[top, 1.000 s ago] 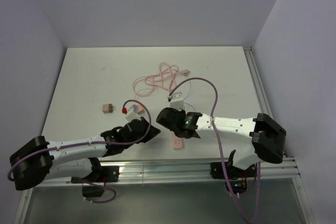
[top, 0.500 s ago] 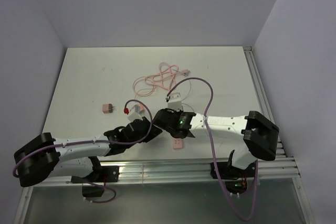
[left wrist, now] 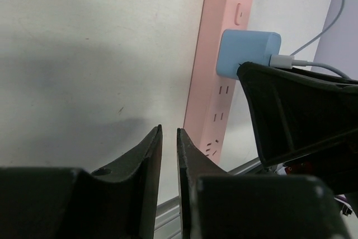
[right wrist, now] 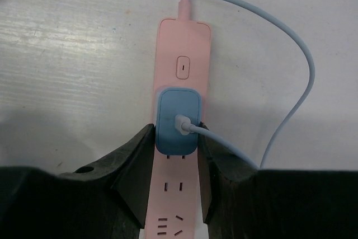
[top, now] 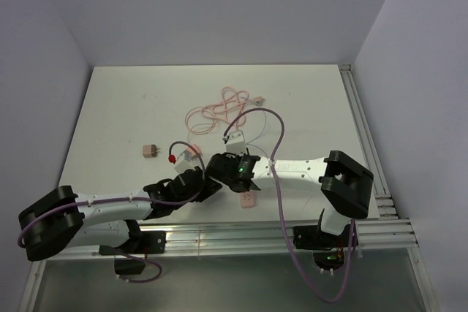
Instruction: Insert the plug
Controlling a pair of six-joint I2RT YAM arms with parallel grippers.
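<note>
Plug (right wrist: 178, 117) of rounded blue plastic is grasped by right hand (right wrist: 176, 138); left hand (left wrist: 169, 138) slightly open.

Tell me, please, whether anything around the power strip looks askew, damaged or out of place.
Nothing stands out. The blue plug sits square in the pink power strip, with the right gripper closed on its sides. Its pale cable curves away loosely. The left gripper is slightly open and empty beside the strip.

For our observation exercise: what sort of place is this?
Probably a robotics test bench: white table, two arms bolted to a metal rail, a pink plastic power strip holding a pale blue plug.
</note>
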